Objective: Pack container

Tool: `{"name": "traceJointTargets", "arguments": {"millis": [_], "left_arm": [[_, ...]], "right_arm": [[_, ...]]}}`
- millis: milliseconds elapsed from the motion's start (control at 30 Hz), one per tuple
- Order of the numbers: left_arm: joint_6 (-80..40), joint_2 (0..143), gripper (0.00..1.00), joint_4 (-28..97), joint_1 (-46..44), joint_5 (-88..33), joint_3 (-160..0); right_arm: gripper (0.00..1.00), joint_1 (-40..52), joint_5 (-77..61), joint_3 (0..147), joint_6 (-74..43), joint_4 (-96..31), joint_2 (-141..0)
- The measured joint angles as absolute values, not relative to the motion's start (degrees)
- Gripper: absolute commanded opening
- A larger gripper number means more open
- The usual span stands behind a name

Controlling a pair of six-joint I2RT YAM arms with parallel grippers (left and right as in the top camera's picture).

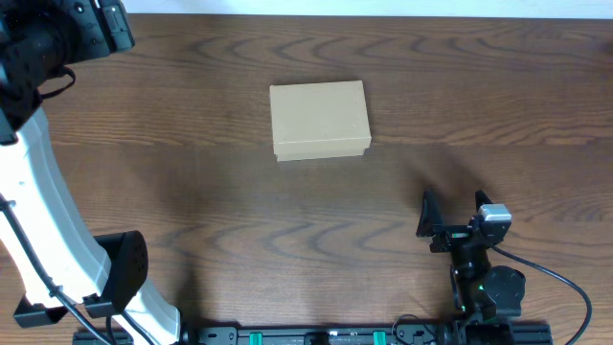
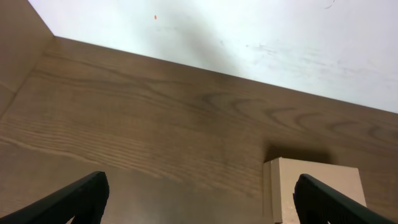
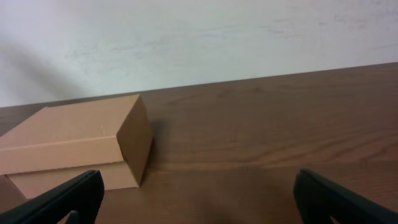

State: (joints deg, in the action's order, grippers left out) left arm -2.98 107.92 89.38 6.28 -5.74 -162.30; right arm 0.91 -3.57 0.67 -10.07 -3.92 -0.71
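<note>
Wood-grain worktop (image 1: pixel 192 163) with one closed cardboard box between two arms.
The container (image 1: pixel 320 119) lies flat near the middle, lid on top, well apart from both arms. The right hand (image 1: pixel 454 209) is near the front edge, fingers spread and holding nothing, with the box ahead to its left. The left hand (image 2: pixel 200 186), at the far left corner, is likewise spread and empty.

Container (image 1: pixel 319 119) was plain tan cardboard, unmarked. Table (image 1: pixel 172 144) showed dark brown wood with wavy, looping grain. Wall (image 2: pixel 249 37) was off-white with faint grey smudges and one tiny orange speck (image 2: pixel 155 17). Left arm (image 1: pixel 48 201) had a white shell and black joints. Left gripper (image 2: pixel 200 186) and right gripper (image 1: pixel 454 209) were black. Small green lights (image 1: pixel 479 286) glowed on the right arm.
</note>
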Motion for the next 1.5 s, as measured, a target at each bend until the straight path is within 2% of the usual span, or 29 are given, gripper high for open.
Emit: {"name": "traceJointTargets", "arguments": {"millis": [300, 467, 667, 767, 967, 1100, 1267, 1500], "left_arm": [[-2.98, 106.59, 0.96, 89.45, 6.28, -5.74, -159.96], [-2.98, 98.13, 0.96, 89.38, 6.28, -5.74, -147.44], [-2.7, 79.92, 0.96, 85.27, 6.28, -5.37, -126.1], [-2.48, 68.73, 0.96, 68.25, 6.28, -4.01, -112.51], [-1.89, 48.36, 0.96, 20.32, 6.28, -2.15, -81.49], [-1.65, 36.8, 0.96, -2.57, 6.28, -1.74, -63.29], [-1.63, 25.26, 0.96, -19.35, 6.28, -1.3, -43.97], [-1.65, 14.5, 0.96, -22.7, 6.28, -1.28, -25.87]], "right_arm": [[0.99, 0.91, -3.57, 0.67, -10.07, -3.9, -0.71], [0.99, 0.91, -3.6, 0.67, -10.07, -3.9, -0.71], [0.99, 0.91, -3.57, 0.64, -10.09, -3.86, -0.71], [0.99, 0.91, -3.57, 0.62, -10.09, -3.81, -0.69], [0.99, 0.91, -3.57, 0.58, -10.09, -3.77, -0.67], [0.99, 0.91, -3.57, 0.56, -10.09, -3.77, -0.69], [0.99, 0.91, -3.51, 0.56, -10.09, -3.77, -0.69], [0.99, 0.91, -3.38, 0.56, -10.09, -3.77, -0.69]]}}
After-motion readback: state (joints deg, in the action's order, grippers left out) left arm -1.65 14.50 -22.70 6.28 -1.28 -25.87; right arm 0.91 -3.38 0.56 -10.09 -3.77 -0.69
